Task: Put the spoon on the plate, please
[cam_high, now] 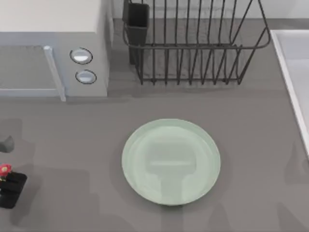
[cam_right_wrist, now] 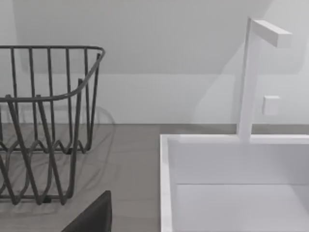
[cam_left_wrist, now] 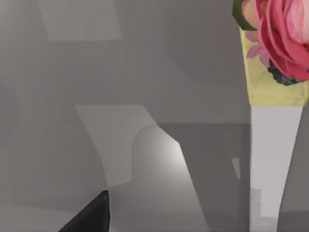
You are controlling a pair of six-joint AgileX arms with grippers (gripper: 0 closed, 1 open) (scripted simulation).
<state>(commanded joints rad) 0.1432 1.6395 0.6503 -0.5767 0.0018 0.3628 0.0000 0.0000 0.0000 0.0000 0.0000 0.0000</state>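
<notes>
The pale mint-green plate (cam_high: 171, 162) lies flat in the middle of the table with nothing on it. At the table's far left edge, well left of the plate, is the dark body of my left gripper (cam_high: 11, 189). A small pink flower (cam_high: 5, 169) sits right against its top. I cannot make out the spoon. I cannot tell whether the gripper holds it. A dark part of my right gripper (cam_right_wrist: 91, 217) shows in the right wrist view, low over the table near the rack and sink.
A microwave (cam_high: 53, 53) stands at the back left and a dark wire dish rack (cam_high: 193, 43) at the back centre. A white sink (cam_high: 294, 82) runs along the right side. A pink flower (cam_left_wrist: 282, 34) shows in the left wrist view.
</notes>
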